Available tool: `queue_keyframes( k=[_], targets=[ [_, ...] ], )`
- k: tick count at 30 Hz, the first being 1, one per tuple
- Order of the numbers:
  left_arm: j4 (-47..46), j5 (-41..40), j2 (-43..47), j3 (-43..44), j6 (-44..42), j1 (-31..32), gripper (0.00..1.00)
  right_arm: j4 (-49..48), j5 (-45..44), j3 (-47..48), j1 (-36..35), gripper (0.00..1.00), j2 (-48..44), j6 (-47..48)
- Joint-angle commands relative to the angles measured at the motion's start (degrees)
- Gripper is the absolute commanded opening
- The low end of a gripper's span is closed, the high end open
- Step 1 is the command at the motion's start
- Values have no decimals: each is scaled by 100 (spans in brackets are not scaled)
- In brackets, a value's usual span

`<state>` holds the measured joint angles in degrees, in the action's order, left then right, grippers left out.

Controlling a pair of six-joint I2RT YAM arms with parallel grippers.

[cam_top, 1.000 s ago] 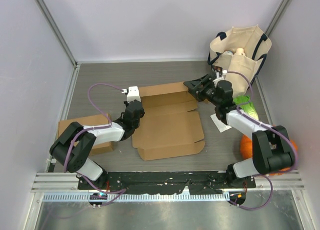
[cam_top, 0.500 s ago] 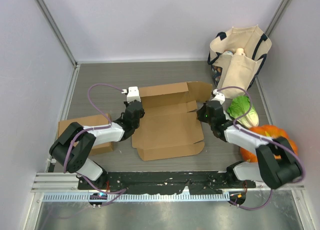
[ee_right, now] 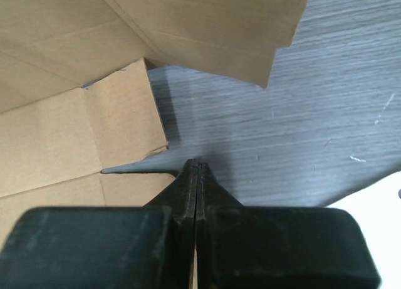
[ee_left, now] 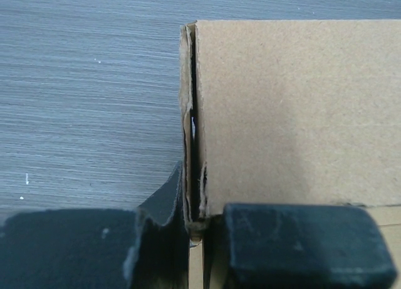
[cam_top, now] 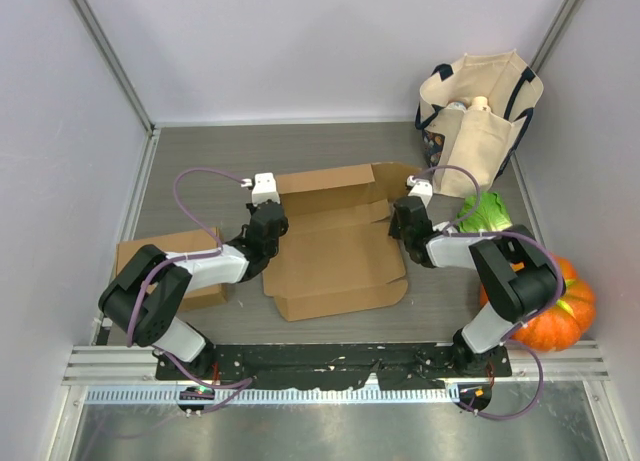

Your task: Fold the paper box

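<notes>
The right hand (cam_top: 400,226) has drawn back from the far right corner of the paper box (cam_top: 335,256), where it was spread beside the tote bag (cam_top: 480,111), and now sits at the box's right edge with its fingers pressed together. Nothing shows between them. With that arm pulled in, the pumpkin (cam_top: 555,306) behind it is uncovered. The left hand (cam_top: 270,224) is where it was.

In the left wrist view, the left hand (ee_left: 194,223) pinches the raised left wall of the box, one finger on each side of the cardboard. The wall runs straight ahead of it to the box's far left corner. Bare desk (ee_left: 88,94) lies to the left of it and beyond it.

In the right wrist view, the tips of the right hand (ee_right: 197,167) meet at the box's right edge, just right of a folded-out side flap (ee_right: 122,123). Ahead of it, the far flap (ee_right: 219,32) overhangs the desk. Open desk lies ahead and to the right, up to a white sheet (ee_right: 376,195).

The box lies open between the two hands. A leafy green (cam_top: 487,213) lies just right of the right arm. A closed carton (cam_top: 185,246) sits behind the left hand, under its arm.
</notes>
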<state>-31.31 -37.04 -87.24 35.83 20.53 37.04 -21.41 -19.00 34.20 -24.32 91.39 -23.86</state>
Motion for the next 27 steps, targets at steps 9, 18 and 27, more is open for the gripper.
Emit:
queue_keyframes(
  k=[9,18,27],
  targets=[
    [213,-49,-135,161,38,14,0,-1068,-455,641,-47,1,353,514],
    [213,-23,-161,204,214,14,0,-1334,69,692,-99,1,590,171],
    [204,30,-161,161,223,14,0,-918,-1176,307,-126,1,160,698]
  ],
)
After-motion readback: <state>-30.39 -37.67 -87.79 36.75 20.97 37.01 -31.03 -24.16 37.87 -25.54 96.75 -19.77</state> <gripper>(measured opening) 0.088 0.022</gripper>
